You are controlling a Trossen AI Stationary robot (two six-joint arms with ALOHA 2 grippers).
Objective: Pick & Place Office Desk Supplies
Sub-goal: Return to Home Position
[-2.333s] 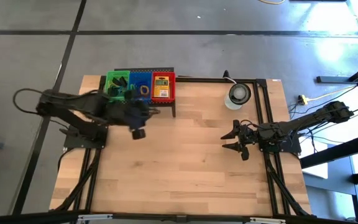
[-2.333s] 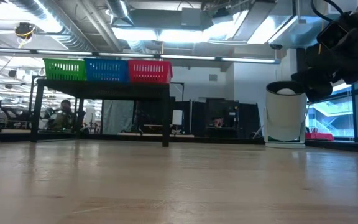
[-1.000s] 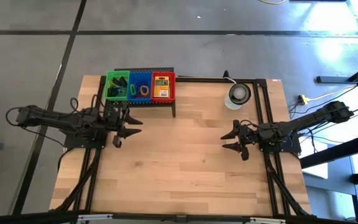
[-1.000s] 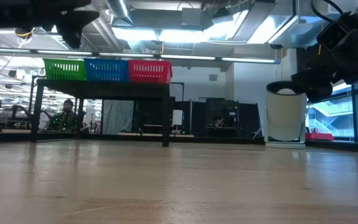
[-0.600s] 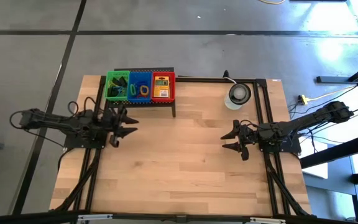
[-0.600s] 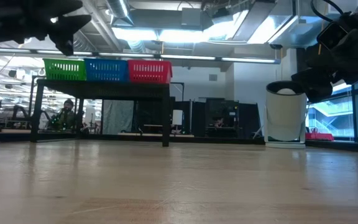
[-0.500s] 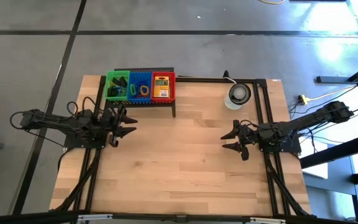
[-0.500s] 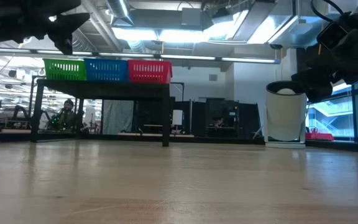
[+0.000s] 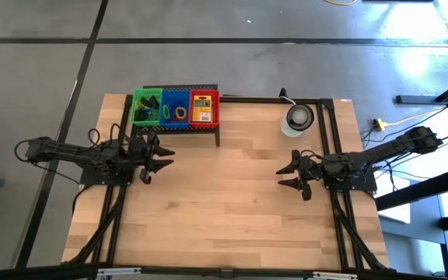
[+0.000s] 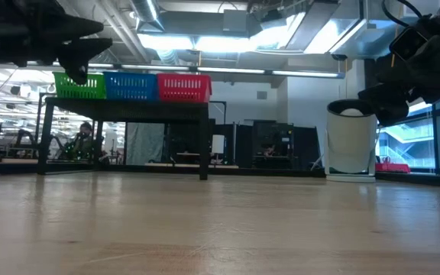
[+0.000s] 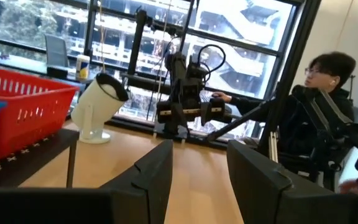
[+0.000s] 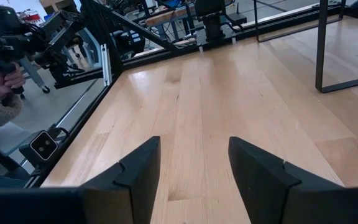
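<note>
Pale plank table [image 9: 232, 210] with black rails down both sides, set on a grey concrete floor [image 9: 286, 70] crossed by dark lines. At the left edge, left gripper [image 9: 165, 158] high over the wood, fingers partly open, gripping nothing. Behind it at the far edge, a black mesh rack [image 10: 128, 109] carrying three baskets side by side: green basket [image 10: 94, 88] with black clips [image 9: 148, 103], blue basket [image 10: 131, 86] with loops [image 9: 179, 113], red basket [image 10: 183, 87] with a yellow-orange packet [image 9: 201, 109]. Further right, near the far corner, a round white and grey object [image 9: 297, 118]. At the right edge, right gripper [image 9: 281, 177], partly open and likewise empty, well apart from everything else.

Beyond the table: open ceiling with ducts and strip lights [image 10: 205, 38], dark desks, tall windows [image 10: 426, 145] to the right. Past the left wrist, a seated person [image 11: 319, 118] in dark clothes beside the right arm's base. Past the right wrist, a hand [image 12: 5, 78] in a fleecy sleeve, closed on a dark device.

Dark print on the packet's face, too small to read.
</note>
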